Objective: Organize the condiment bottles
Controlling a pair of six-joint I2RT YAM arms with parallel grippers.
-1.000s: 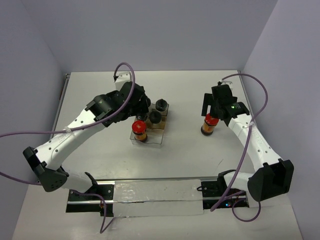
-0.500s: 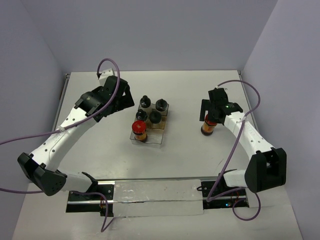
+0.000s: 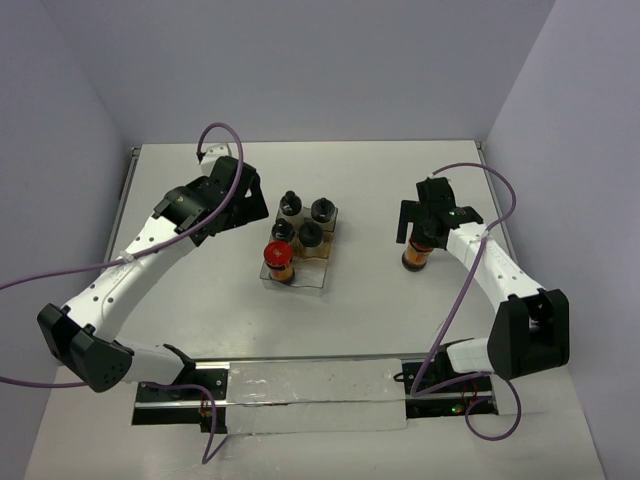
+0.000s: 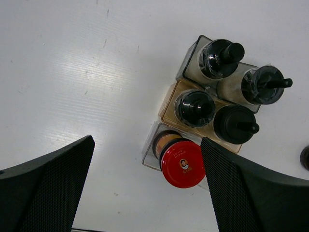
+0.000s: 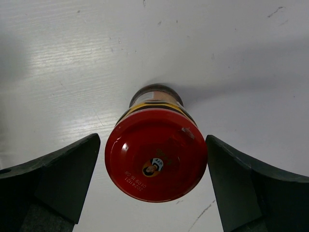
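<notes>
Step in hand: pickup of the lone red-cap jar, which stands on the table well right of the tray. Right gripper is spread and straddles the cap; no contact evident. Left gripper is spread, empty, left of tray. Next move calls for closing, lifting, and seating the jar in the tray's vacant near-right slot.

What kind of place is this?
Probably a robot lab, not a kitchen. A left arm and a right arm sit on a plain white table, purple cables trail from them, and bare walls close it in. A few small jars stand in a clear tray.
</notes>
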